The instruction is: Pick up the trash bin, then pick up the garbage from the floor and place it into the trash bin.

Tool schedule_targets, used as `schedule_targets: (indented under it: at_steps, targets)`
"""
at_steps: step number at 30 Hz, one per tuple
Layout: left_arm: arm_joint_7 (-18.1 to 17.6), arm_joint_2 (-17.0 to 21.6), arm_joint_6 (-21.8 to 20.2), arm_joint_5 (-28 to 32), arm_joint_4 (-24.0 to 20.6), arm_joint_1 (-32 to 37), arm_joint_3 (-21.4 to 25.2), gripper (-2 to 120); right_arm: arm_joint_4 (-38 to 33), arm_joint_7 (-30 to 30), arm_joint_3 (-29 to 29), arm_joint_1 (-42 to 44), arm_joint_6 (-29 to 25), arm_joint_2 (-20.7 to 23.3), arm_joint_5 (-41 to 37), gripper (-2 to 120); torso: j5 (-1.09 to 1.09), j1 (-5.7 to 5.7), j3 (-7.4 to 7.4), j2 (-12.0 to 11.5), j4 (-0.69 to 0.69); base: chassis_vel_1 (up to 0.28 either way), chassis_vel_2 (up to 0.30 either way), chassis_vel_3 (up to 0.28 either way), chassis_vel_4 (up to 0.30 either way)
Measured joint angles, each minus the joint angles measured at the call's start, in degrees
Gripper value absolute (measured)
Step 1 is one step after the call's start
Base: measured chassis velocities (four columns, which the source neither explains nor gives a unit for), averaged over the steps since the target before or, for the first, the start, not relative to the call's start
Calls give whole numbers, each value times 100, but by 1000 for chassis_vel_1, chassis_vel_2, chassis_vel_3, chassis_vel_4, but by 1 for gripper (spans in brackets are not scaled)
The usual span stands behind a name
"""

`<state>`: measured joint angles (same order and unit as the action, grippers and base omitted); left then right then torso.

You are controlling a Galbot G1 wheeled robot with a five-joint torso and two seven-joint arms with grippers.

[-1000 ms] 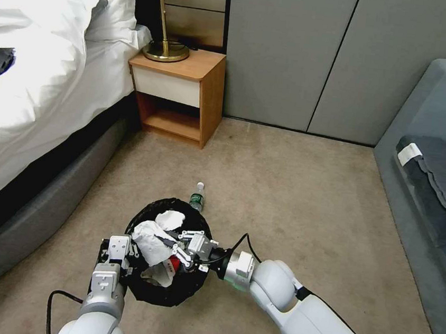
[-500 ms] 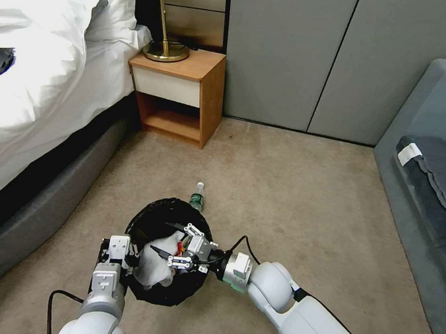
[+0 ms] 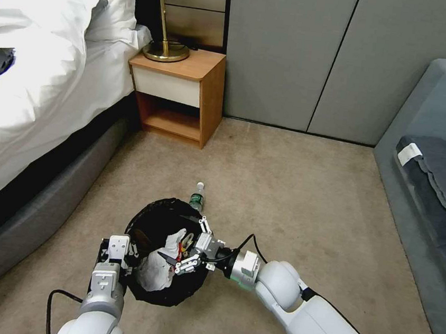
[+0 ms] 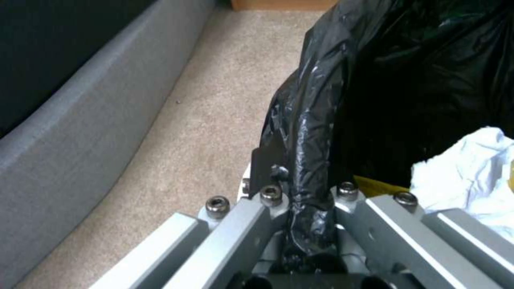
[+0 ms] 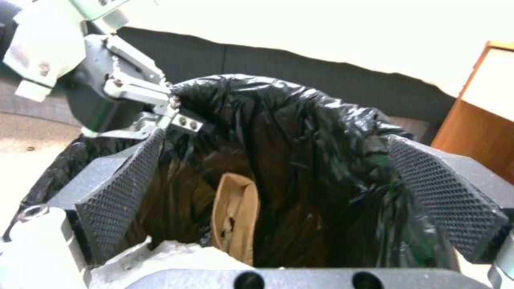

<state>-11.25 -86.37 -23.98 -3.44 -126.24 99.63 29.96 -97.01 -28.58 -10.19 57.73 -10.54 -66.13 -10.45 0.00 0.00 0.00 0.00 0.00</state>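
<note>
You're looking down at the bin (image 3: 163, 288), which sits in front of the robot on the carpet (image 3: 304, 207), black bag folded over its rim. Whether it is lifted clear of the carpet you cannot tell.

Left gripper (image 3: 127, 255): at the bin's near-left rim. The left wrist view has its fingers (image 4: 235, 224) pressed together on a fold of the bag (image 4: 311, 200) at the rim, so it is pinching the bin there.

Right gripper (image 3: 189, 248): just over the bin's mouth on the right side, arm reaching in from the robot's right. Fingers spread wide with nothing between them; the right wrist view shows both mesh pads (image 5: 123, 192) apart, looking down into the bag.

Inside the bin:
- white tissue (image 3: 162, 267), crumpled, lying toward the near side, just beside the right gripper's fingertips
- a bit of red wrapper (image 3: 179, 249) next to the tissue
- a tan paper bag (image 5: 235, 216) standing against the liner, seen in the right wrist view
- a yellow scrap (image 4: 377, 186) low beside the tissue in the left wrist view

On the floor: one small bottle (image 3: 197, 196), green label, white cap, lying on the carpet just past the bin's far rim, apart from both grippers.

Surroundings: bed (image 3: 34, 89) along the robot's left, nightstand (image 3: 180, 93) with a brass lamp (image 3: 164, 44) ahead, grey sofa (image 3: 435, 168) on the right.
</note>
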Motion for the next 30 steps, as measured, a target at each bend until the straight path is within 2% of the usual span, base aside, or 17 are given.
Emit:
schedule_targets:
  at_steps: [5, 6, 7, 10, 11, 13, 19, 23, 30]
  targets:
    - [1, 24, -3, 32, -6, 0, 61, 0, -285, 263, 252, 99, -89, -20, 17, 100, 0, 0, 0, 0, 0, 0, 0, 0, 0]
    - [1, 42, -3, 56, -1, -6, 111, 0, -596, 680, 456, 232, -130, -82, 66, 100, 0, 0, 0, 0, 1, 0, 0, 0, 0]
    - [1, 42, -3, 56, -1, -6, 111, 0, -596, 680, 456, 232, -130, -82, 66, 100, 0, 0, 0, 0, 1, 0, 0, 0, 0]
    - [1, 68, -3, 137, 34, -36, 217, 0, -1075, 1491, 813, 629, -148, -258, 185, 100, 0, 0, 0, 0, 0, 0, 0, 0, 0]
    - [1, 68, -3, 137, 34, -36, 217, 0, -1075, 1491, 813, 629, -148, -258, 185, 100, 0, 0, 0, 0, 0, 0, 0, 0, 0]
    - [3, 113, -3, 226, 39, -42, 321, 0, -1329, 1863, 1054, 989, -149, -347, 289, 100, -1, 0, 0, 0, -1, 0, 0, 0, 0]
    - [4, 182, 3, 325, 16, 12, 502, 0, -1754, 2129, 1747, 1941, -354, -572, 579, 100, 0, 0, -1, 0, -1, 0, 0, 0, 0]
    - [4, 172, 28, 327, -24, 32, 551, 0, -1948, 2280, 2063, 2270, -467, -675, 622, 100, -1, 0, 0, 0, 0, 0, 0, 0, 0]
    - [4, 168, 55, 378, -57, -5, 652, 0, -1965, 2603, 2171, 2705, -617, -889, 609, 100, 0, -1, 0, 0, 0, 0, 0, 0, 0]
